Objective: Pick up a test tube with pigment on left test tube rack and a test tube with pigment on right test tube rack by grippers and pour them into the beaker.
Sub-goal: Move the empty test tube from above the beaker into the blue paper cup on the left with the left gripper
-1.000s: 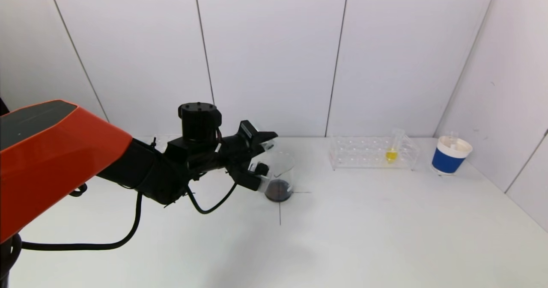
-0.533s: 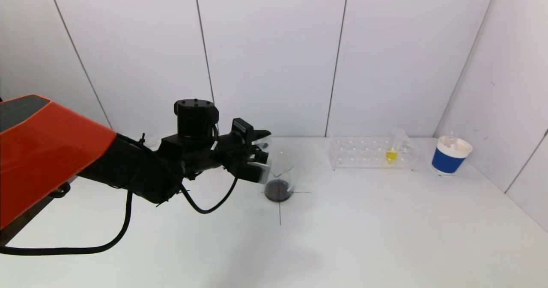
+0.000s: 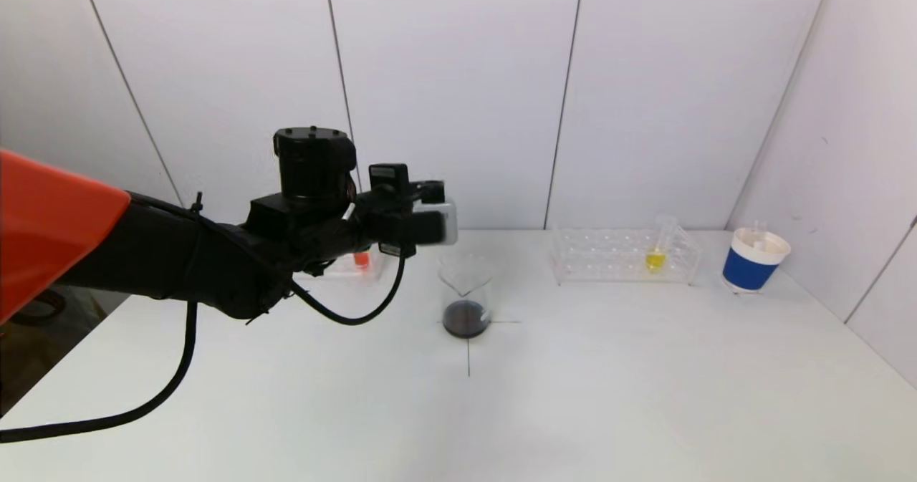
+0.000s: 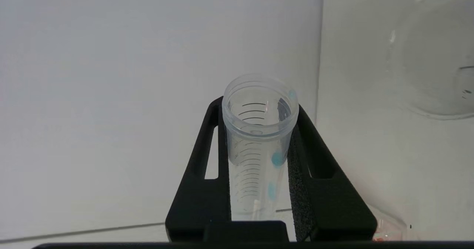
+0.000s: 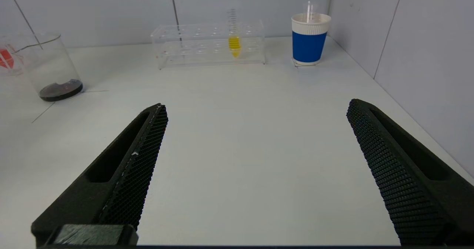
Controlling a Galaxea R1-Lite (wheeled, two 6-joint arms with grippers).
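Observation:
My left gripper (image 3: 430, 218) is shut on a clear test tube (image 4: 259, 138) that holds only a few blue drops on its wall. It holds the tube above and to the left of the glass beaker (image 3: 466, 296), which has dark liquid at its bottom. The left rack (image 3: 351, 263) behind the arm holds a tube with red pigment (image 3: 362, 258). The right rack (image 3: 623, 256) holds a tube with yellow pigment (image 3: 655, 258), also in the right wrist view (image 5: 234, 41). My right gripper (image 5: 255, 112) is open and empty, well above the table, out of the head view.
A blue and white paper cup (image 3: 754, 260) stands at the far right near the side wall. Wall panels close the back and right of the white table (image 3: 573, 396). A black cable hangs under my left arm.
My left gripper has lifted up and back to the left, away from the beaker's rim, with the tube in it. The red tube in the left rack has come into view.

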